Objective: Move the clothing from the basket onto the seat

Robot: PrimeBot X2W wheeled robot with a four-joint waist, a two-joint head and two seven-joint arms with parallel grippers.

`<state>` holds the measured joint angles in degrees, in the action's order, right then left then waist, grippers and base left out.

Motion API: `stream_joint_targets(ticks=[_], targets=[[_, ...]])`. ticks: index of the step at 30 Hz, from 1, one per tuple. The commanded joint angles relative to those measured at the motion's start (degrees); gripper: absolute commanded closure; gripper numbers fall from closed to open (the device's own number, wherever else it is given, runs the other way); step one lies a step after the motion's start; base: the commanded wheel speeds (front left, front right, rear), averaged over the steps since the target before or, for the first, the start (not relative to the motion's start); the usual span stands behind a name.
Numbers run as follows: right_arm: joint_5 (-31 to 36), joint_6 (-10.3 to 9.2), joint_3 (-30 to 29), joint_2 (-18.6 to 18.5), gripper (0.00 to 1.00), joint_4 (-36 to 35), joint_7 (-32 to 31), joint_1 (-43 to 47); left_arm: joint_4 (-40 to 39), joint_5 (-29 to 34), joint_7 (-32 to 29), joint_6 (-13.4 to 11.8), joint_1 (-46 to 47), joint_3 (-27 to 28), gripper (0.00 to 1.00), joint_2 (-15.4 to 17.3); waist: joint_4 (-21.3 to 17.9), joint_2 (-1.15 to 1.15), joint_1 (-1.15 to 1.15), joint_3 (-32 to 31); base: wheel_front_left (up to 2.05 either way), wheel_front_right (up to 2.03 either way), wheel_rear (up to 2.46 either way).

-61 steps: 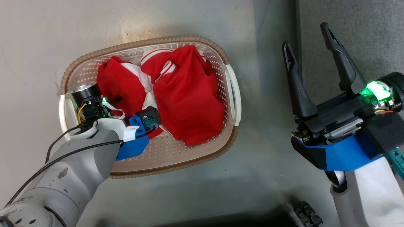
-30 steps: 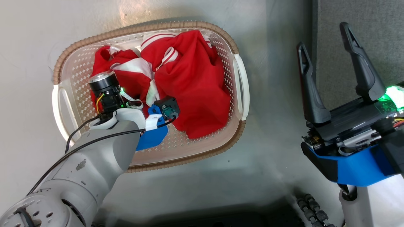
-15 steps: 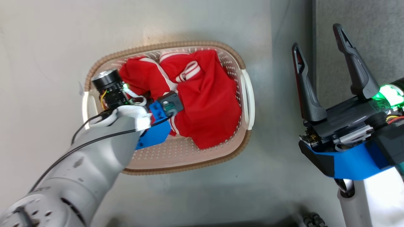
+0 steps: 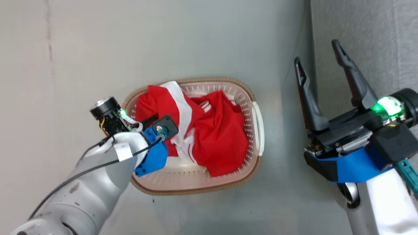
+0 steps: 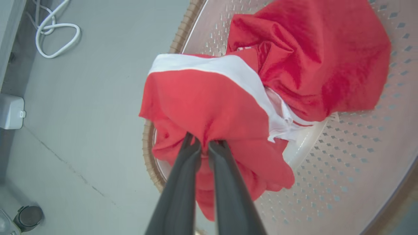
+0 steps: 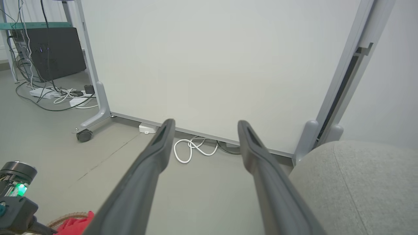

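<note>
**Two red garments, one pinched at a fold**

Both garments are found in the basket (image 4: 183,173), which stands on the floor (image 4: 98,65) beside the seat (image 4: 365,32). The left garment (image 5: 209,107) is pinched by the left hand (image 5: 204,143), whose fingers are pressed together on a bunched fold of red cloth below the white band (image 5: 228,67). The cloth is drawn into a peak at the grip and hangs loose around it. The right garment (image 4: 222,140) is crumpled on the side of the basket nearer the seat, touching the first. The right hand (image 4: 315,51) is held spread and empty near the seat's edge.

The cloth is judged light, soft and limp: no shape will be kept, and folds will drape and trail below any grip. A thin pinch may slip, so a thick gather is best taken, near a garment's middle so that less hangs down. Snagging of a trailing hem on the rim (image 4: 196,190), or dragging of the right garment along, is to be counted as a risk.
</note>
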<state>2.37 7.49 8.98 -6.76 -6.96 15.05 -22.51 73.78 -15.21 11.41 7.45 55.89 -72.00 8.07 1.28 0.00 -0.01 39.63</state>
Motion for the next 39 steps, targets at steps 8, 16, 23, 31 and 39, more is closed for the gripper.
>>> stream_joint_targets(ticks=[8,16,23,31,39], targets=[[-1.13,0.01,0.22,-0.02,0.00,3.07,0.21,3.21,-0.45,-3.87,3.05,-0.09,-3.15,2.05,1.00,-1.21,0.28,0.00,0.01,-8.56,0.00,0.00,0.00],[-2.18,0.01,0.21,0.53,0.00,5.54,0.21,5.81,-6.12,-6.93,3.84,-1.60,-5.79,5.65,1.00,-0.45,0.73,0.00,0.01,-15.72,0.00,0.00,0.00],[-2.74,0.01,-0.43,0.96,0.00,7.04,0.21,9.04,-16.62,-7.82,3.86,-4.20,-9.58,10.51,1.00,2.41,1.14,0.00,0.01,-21.60,0.00,0.00,0.00],[-3.26,0.01,-1.11,1.55,0.00,8.21,0.20,12.02,-27.06,-6.64,3.86,-6.47,-13.19,16.61,1.00,4.72,1.80,0.00,0.01,-26.61,0.00,0.00,0.00],[-3.83,0.01,-0.96,2.20,0.00,8.62,0.21,14.21,-37.48,-5.29,3.87,-7.71,-16.11,23.42,1.00,5.38,2.35,0.00,0.01,-30.08,0.00,0.00,0.00]])
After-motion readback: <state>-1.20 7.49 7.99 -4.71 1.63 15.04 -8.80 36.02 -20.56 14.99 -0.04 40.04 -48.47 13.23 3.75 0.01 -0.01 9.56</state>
